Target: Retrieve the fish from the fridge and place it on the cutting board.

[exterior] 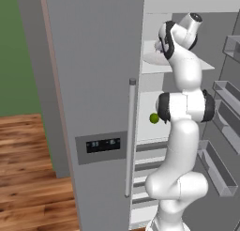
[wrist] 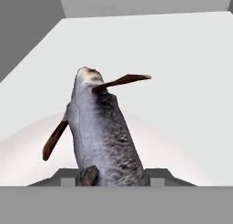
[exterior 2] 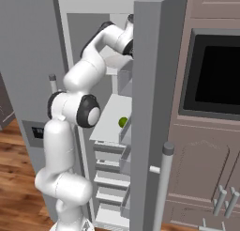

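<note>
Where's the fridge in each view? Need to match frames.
Left base view: fridge takes the left and centre, closed door with bar handle; open compartment to the right.
Right base view: open door at centre, shelves to its left.
Hand view: white shelf and inner walls around the fish.
Shared landmark: green ball on the middle shelf, both base views.

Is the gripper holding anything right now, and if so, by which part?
Yes, the slender dark grey fish; the gripper looks shut on its near end, opposite the tip pointing away.
</note>
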